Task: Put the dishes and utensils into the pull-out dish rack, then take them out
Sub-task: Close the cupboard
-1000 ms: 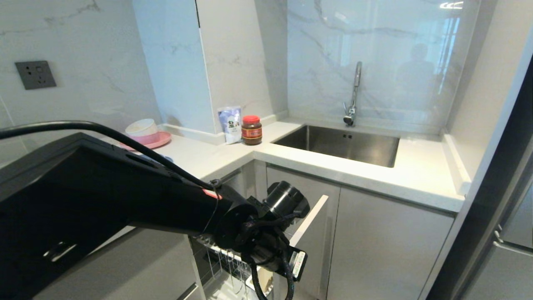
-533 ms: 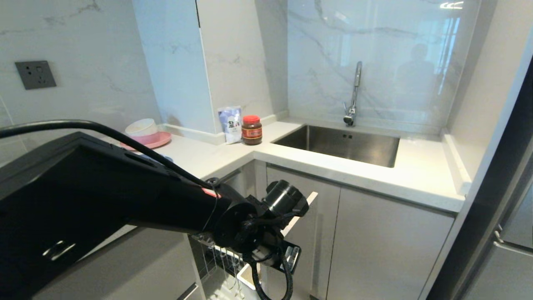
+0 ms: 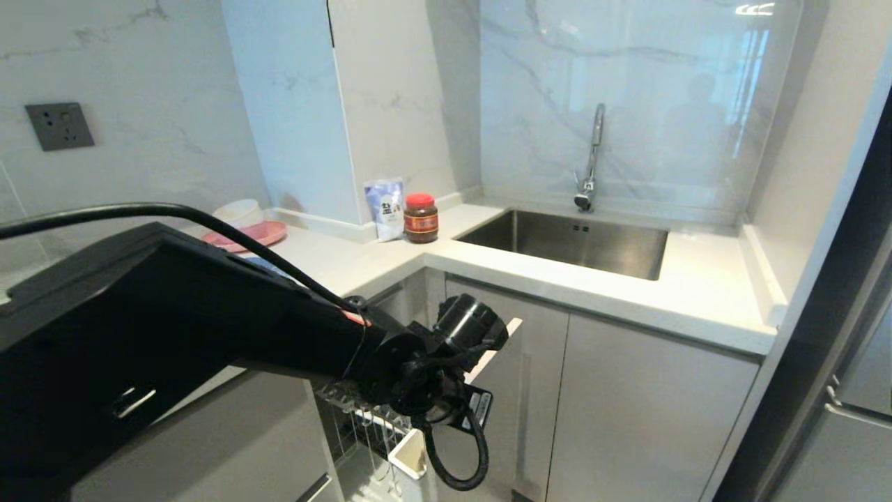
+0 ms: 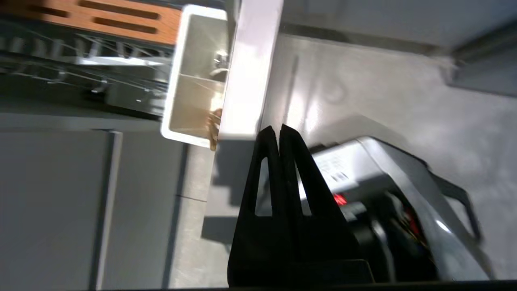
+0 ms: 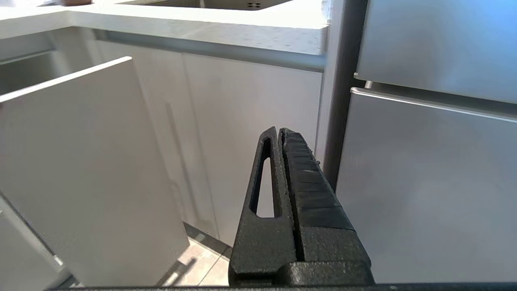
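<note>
left gripper (image 4: 278,130): fingers pressed together, nothing held, tips at the end of the front panel's top edge
front panel (image 4: 250,72): pale, seen edge-on
cutlery caddy (image 4: 194,76): white, just beside panel
wooden strip (image 4: 101,18): slotted, above wire basket (image 4: 80,68)
floor (image 4: 383,101): grey

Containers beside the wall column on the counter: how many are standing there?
2. A blue-white pouch leans against the column; a brown jar with a red lid stands just right of it, toward the sink. None looks hidden behind them.
</note>
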Robot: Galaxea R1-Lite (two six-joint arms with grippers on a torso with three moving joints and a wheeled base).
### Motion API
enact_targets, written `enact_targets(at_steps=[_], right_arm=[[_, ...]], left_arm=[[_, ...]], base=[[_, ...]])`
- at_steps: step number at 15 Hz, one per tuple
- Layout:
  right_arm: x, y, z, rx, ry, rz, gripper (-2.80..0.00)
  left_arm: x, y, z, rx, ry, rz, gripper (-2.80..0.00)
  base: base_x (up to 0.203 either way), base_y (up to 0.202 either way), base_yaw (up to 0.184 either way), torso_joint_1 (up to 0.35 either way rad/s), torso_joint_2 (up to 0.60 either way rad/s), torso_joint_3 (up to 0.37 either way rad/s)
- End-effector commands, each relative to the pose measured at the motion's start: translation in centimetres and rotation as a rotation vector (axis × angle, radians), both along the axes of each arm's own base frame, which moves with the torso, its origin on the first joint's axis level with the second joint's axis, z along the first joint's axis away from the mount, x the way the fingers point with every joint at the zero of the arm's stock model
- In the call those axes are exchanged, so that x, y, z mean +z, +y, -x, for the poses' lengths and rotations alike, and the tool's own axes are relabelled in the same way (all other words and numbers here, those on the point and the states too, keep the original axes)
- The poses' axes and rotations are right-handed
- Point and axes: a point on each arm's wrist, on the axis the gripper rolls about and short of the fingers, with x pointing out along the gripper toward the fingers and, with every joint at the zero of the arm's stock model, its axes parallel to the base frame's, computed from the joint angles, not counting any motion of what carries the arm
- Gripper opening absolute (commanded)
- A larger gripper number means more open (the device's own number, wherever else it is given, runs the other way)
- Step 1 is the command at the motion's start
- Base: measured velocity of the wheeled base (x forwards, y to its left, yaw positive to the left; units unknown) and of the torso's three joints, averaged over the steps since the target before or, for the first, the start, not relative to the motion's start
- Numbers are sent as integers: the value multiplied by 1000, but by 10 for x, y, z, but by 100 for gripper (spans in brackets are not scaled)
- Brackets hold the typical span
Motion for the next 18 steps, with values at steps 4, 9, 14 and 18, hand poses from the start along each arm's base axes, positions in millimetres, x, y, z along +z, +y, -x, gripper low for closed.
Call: enact_targets(at_steps=[4, 9, 14, 18], right_arm=[[0, 0, 0, 1, -3, 0, -280], [0, 0, 0, 1, -3, 0, -280], [0, 0, 0, 1, -3, 0, -280], [0, 0, 0, 0, -3, 0, -280]], left_arm=[[-14, 7, -17, 65, -45, -72, -280], [-17, 27, -46, 184, -98, -122, -280], [-29, 47, -75, 332, -189, -269, -280], [-37, 60, -94, 416, -224, -320, -280]], base=[[0, 0, 0, 0, 0, 0], [0, 0, 0, 0, 0, 0], [0, 0, 0, 0, 0, 0], [0, 0, 0, 0, 0, 0]])
